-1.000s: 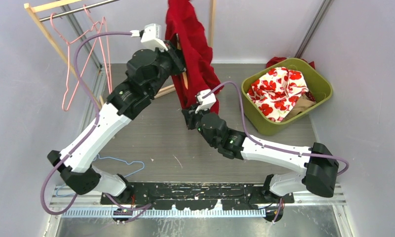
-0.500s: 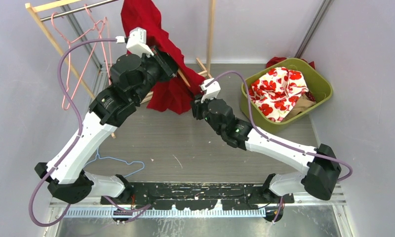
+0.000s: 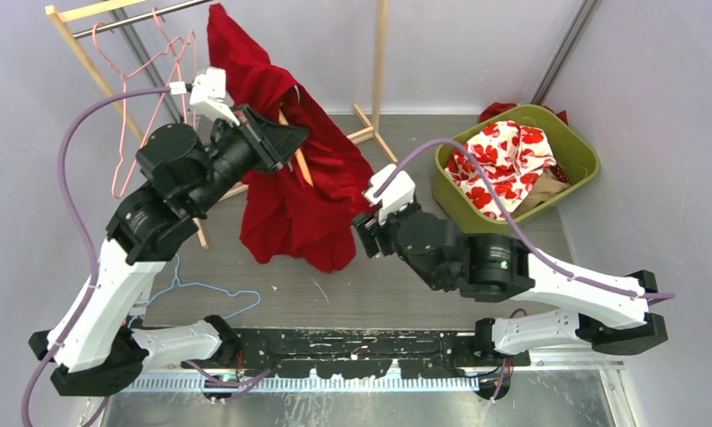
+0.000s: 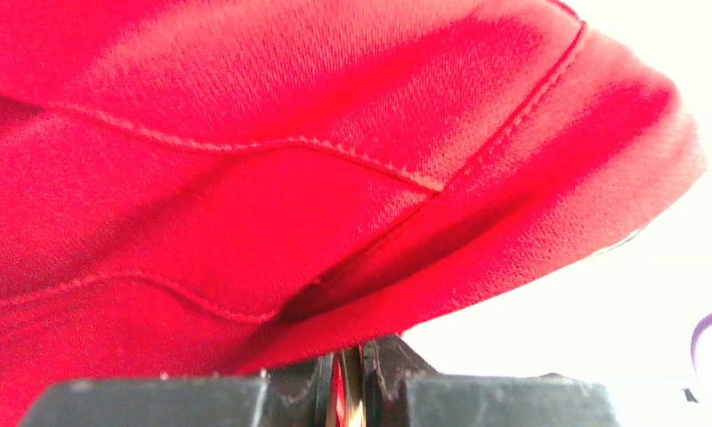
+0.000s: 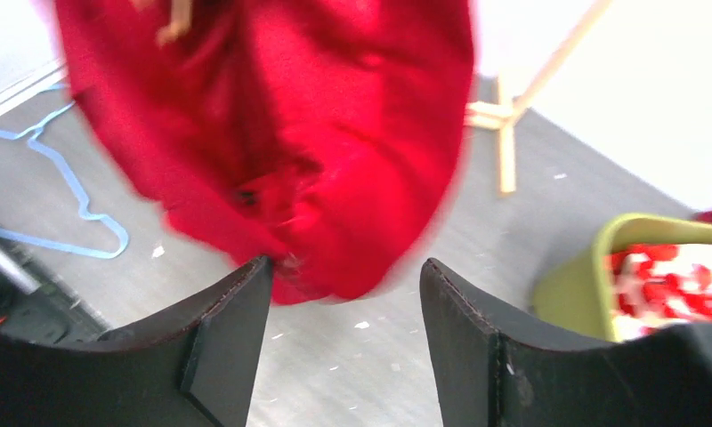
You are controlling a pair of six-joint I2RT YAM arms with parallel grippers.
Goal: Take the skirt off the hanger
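Observation:
The red skirt (image 3: 290, 209) hangs from a wooden hanger (image 3: 300, 165) held up at centre left. My left gripper (image 3: 284, 147) is shut on the hanger, with red cloth draped over it. In the left wrist view the skirt (image 4: 246, 178) fills the frame, and a sliver of wood and red cloth sits between the shut jaws of the left gripper (image 4: 352, 391). My right gripper (image 3: 364, 234) stands open just right of the skirt's lower edge. Seen from the right wrist, the skirt (image 5: 317, 133) hangs blurred beyond the open right gripper (image 5: 345, 267), its hem close to the left fingertip (image 5: 250, 285).
A green bin (image 3: 577, 147) holding floral cloth stands at the right. A wooden rack (image 3: 379, 62) with pink wire hangers (image 3: 148, 98) is at the back left. A blue wire hanger (image 3: 212, 294) lies on the floor by the left arm's base.
The left arm swung the hanger and skirt leftward and lower. The right gripper opened, let go of the skirt's lower part and moved up.

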